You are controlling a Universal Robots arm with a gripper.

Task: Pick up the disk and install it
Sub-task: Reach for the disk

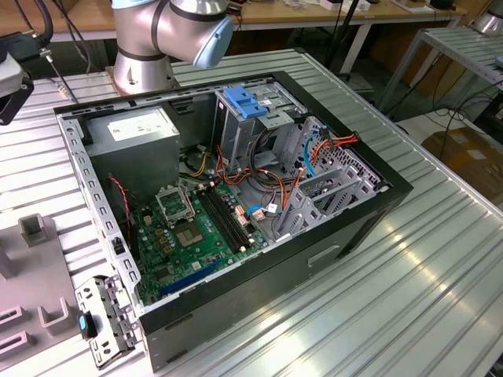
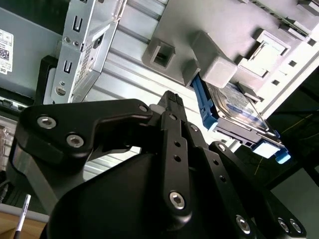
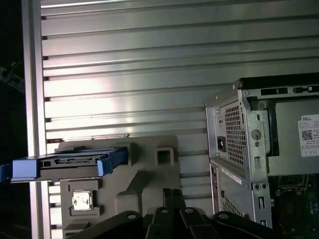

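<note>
Hovering above the ribbed aluminium counter, one black linkage gripper hangs apart from the single dark flat disk in its bright blue plastic carrier.
The disk stands on edge in one pale grey moulded plastic fixture, outside the one open black computer case and near that case's perforated rear panel. A raised grey block of the fixture covers one blue end in the second wrist view. The gripper is together. Inside the case sit one grey boxy power supply, one light-blue slotted bracket, one green motherboard and loose orange, red and blue cables.
</note>
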